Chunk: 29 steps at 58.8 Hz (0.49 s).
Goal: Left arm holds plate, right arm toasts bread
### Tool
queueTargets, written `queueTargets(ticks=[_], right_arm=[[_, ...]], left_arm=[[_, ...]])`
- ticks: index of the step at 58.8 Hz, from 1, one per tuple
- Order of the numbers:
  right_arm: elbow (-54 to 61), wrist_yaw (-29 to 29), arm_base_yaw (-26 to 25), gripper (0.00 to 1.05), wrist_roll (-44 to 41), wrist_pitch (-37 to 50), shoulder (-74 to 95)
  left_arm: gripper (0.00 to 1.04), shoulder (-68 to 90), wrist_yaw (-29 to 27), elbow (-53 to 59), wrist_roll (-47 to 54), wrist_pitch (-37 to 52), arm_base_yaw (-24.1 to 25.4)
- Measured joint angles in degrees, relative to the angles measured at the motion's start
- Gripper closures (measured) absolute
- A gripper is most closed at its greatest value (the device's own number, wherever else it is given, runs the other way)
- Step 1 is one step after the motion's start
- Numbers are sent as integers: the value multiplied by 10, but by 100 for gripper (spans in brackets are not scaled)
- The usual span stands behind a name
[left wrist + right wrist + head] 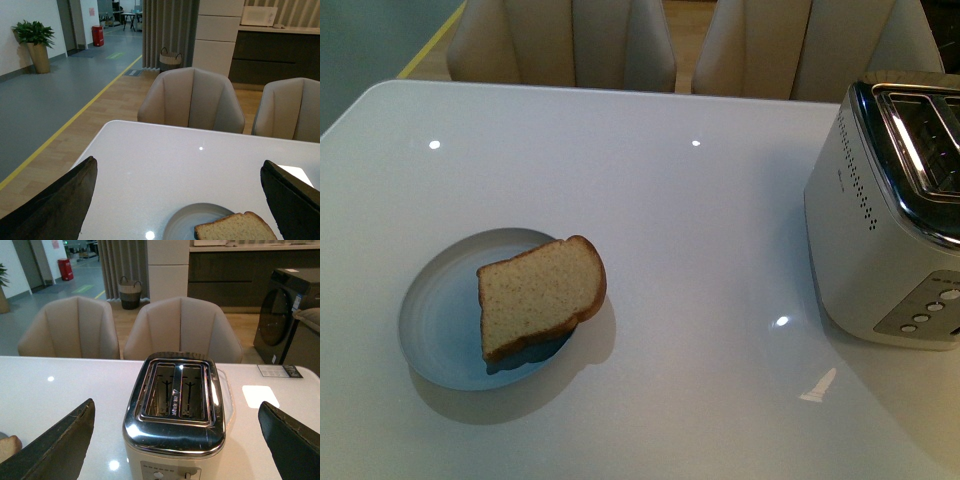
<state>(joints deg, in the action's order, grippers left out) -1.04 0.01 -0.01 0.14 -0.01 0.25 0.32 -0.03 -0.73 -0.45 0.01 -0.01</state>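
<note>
Over on the left, the table (650,190) curves round a soft corner at its far edge, and there is bare white top between that edge and the plate (428,335). From the left wrist, the left gripper (178,165) is held nearly level, short of the plate. Its dark fingers (60,205) are spread wide to either side, released and touching nothing. The plate is small, round and pale blue-grey with a low rim, and it sits flat on the near-left part of the table, well inside the edges. The bread (540,295) lies on its right half: one light tan slice with a brown crust, its flat edge over the middle of the plate and its rounded top poking out past the right rim. It looks slightly tipped, with a dark shadow under its near side. Moving right, a wide stretch of glossy top is open, showing only lamp reflections. Two beige chairs (570,40) stand just beyond the far edge. Then comes the toaster (875,250), white with a chrome top, standing well apart from the plate at the right edge of the front view, a row of buttons on its end face. From the right wrist, its two slots (176,390) gape upward, wire guides visible inside. The right gripper (176,405) is held level, short of the toaster, jaws parted wide and holding nothing.
</note>
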Motion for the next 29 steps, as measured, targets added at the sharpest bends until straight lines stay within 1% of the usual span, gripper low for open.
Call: queueTargets(ticks=[29], right_arm=[[0, 0, 0, 9, 0, 0, 0]], left_arm=[[7, 0, 0, 0, 0, 0, 0]])
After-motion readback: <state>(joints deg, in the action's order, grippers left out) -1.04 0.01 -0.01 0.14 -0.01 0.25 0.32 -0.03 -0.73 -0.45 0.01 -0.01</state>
